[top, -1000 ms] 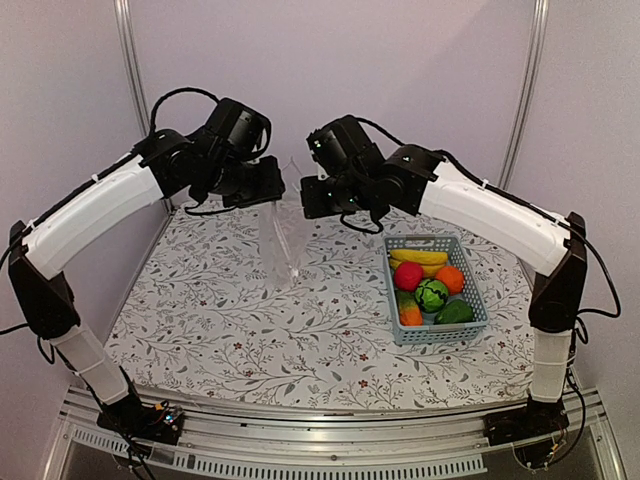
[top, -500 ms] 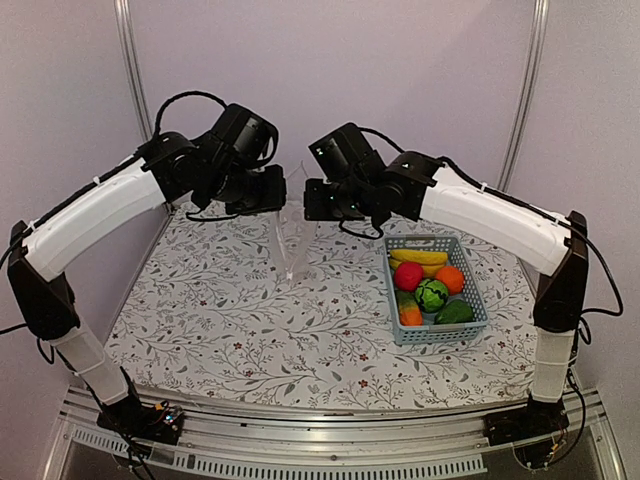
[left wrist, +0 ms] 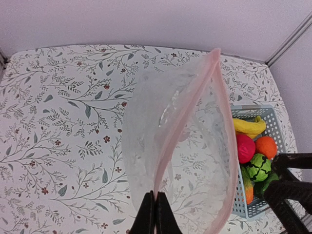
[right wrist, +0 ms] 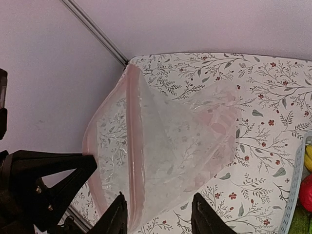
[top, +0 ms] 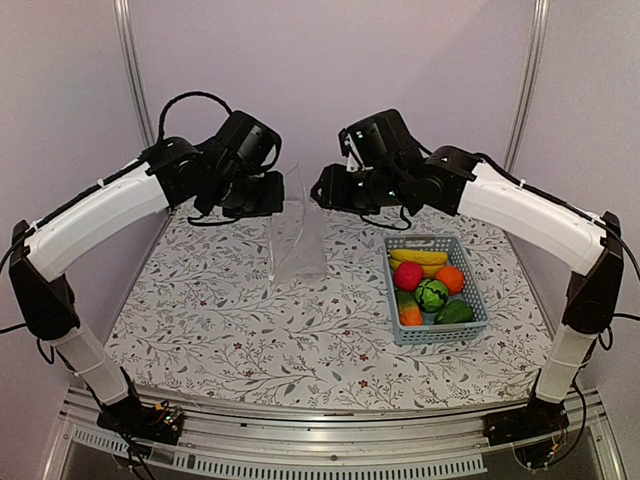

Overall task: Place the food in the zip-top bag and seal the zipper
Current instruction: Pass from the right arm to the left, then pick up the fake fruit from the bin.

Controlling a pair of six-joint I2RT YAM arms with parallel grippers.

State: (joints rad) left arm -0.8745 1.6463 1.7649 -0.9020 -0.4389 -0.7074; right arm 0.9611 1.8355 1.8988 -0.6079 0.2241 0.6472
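My right claw (right wrist: 161,217) is just clear of the zip-top bag (top: 296,240), jaws partly open and empty. My left claw (left wrist: 155,214) stays pinched on the zipper (left wrist: 195,100). The bag hangs left of the basket (top: 442,334) with its mouth wider, so the food (top: 432,294) inside the basket can go in next.

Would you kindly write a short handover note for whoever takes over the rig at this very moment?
Left gripper: shut on one lip of the pink zipper, holding the clear crinkly zip-top bag upright.
Right gripper: open, just clear of the other lip, not clamped.
Toy fruits and vegetables: all in the light-blue mesh basket, right of the bag.
Done: bag held up, mouth open.
Left: load the food, seal the zipper.
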